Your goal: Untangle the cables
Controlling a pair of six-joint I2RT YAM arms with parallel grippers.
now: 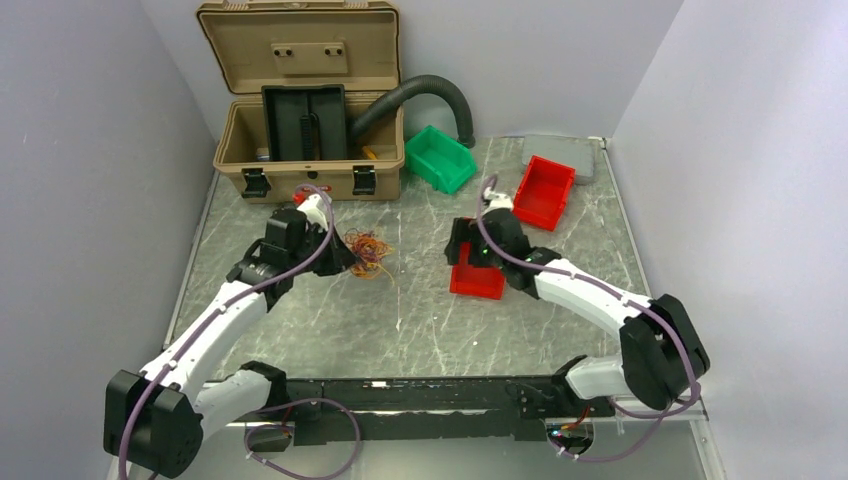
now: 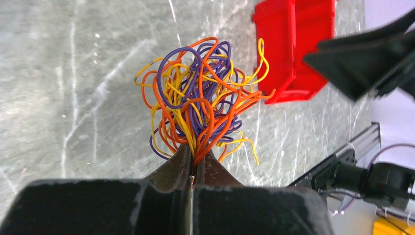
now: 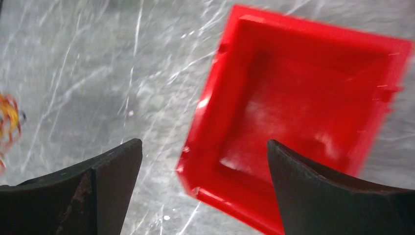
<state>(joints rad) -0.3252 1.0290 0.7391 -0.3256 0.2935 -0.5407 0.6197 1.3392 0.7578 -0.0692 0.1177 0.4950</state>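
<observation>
The cables (image 2: 200, 100) are a tangled ball of thin orange, yellow and purple-blue wires; in the top view the ball (image 1: 367, 252) sits just right of my left gripper (image 1: 345, 258). My left gripper (image 2: 197, 157) is shut on a bunch of orange and yellow strands at the ball's near edge. My right gripper (image 3: 204, 149) is open and empty, jaws wide apart over the corner of a red bin (image 3: 303, 112). In the top view my right gripper (image 1: 468, 252) hovers over that bin (image 1: 478, 282). A bit of the cables (image 3: 10, 120) shows at the right wrist view's left edge.
A tan case (image 1: 305, 110) with open lid stands at back left, a black corrugated hose (image 1: 440, 95) curving out of it. A green bin (image 1: 440, 157), a second red bin (image 1: 545, 190) and a grey tray (image 1: 565, 155) stand at the back. White walls enclose both sides.
</observation>
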